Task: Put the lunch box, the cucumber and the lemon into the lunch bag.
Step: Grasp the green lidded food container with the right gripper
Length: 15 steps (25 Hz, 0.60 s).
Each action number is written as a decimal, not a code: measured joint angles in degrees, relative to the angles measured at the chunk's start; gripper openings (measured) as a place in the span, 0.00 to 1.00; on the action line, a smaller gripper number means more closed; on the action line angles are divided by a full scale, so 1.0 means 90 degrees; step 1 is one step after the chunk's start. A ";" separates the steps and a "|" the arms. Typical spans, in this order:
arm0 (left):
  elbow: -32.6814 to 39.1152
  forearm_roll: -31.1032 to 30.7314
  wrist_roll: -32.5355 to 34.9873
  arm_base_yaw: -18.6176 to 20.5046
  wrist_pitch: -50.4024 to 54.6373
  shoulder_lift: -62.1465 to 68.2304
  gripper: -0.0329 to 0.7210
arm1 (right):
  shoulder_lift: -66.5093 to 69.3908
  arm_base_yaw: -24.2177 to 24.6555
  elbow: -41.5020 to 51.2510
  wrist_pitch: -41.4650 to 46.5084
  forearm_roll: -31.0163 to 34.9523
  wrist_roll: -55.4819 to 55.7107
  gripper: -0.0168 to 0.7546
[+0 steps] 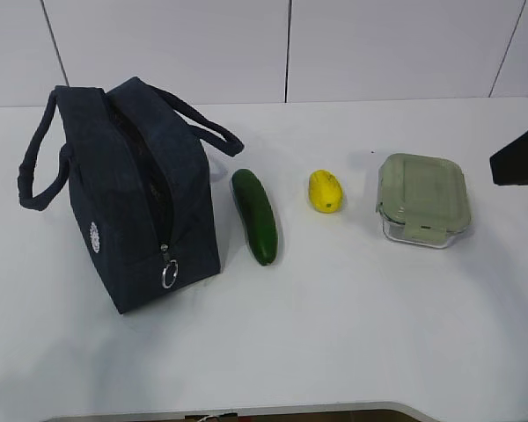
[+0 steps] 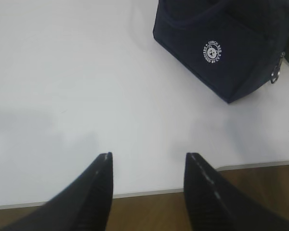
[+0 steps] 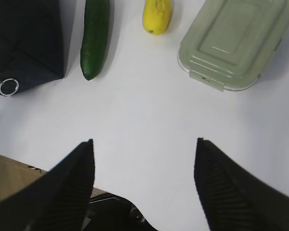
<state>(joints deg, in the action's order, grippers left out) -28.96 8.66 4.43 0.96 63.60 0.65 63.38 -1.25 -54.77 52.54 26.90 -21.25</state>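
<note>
On the white counter (image 1: 352, 325) the boxy dark navy fabric lunch bag (image 1: 132, 193) stands at the left. Beside it to the right lie the long dark green cucumber (image 1: 255, 215), the small yellow lemon (image 1: 325, 191) and the clear lunch box with a sage-green lid (image 1: 423, 198), each apart. Nothing blocks them. The left gripper (image 2: 148, 161) and right gripper (image 3: 143, 147) hover with jaws apart, empty.
</note>
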 joint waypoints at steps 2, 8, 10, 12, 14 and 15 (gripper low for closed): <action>0.0000 0.0000 0.0000 0.0000 0.0000 0.0000 0.50 | 0.0133 0.0088 0.0000 0.0000 0.0168 -0.0111 0.69; 0.0000 0.0000 0.0000 0.0000 0.0000 0.0000 0.50 | 0.0544 0.0928 0.0000 0.0054 0.1244 -0.1076 0.69; 0.0000 0.0000 0.0000 0.0000 0.0000 0.0000 0.50 | 0.0775 0.1258 0.0000 0.0260 0.1618 -0.1523 0.69; 0.0000 0.0000 0.0000 0.0000 0.0000 0.0000 0.50 | 0.1032 0.1527 0.0000 0.0472 0.1965 -0.1891 0.69; 0.0000 0.0000 0.0000 0.0000 0.0000 0.0000 0.50 | 0.1282 0.1693 0.0000 0.0527 0.2254 -0.2182 0.69; 0.0000 0.0000 0.0000 0.0000 0.0000 0.0000 0.50 | 0.1408 0.1768 -0.0010 0.0542 0.2334 -0.2308 0.69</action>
<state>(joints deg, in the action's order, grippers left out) -28.96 8.66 4.43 0.96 63.60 0.65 76.05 14.67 -54.86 57.42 47.91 -42.03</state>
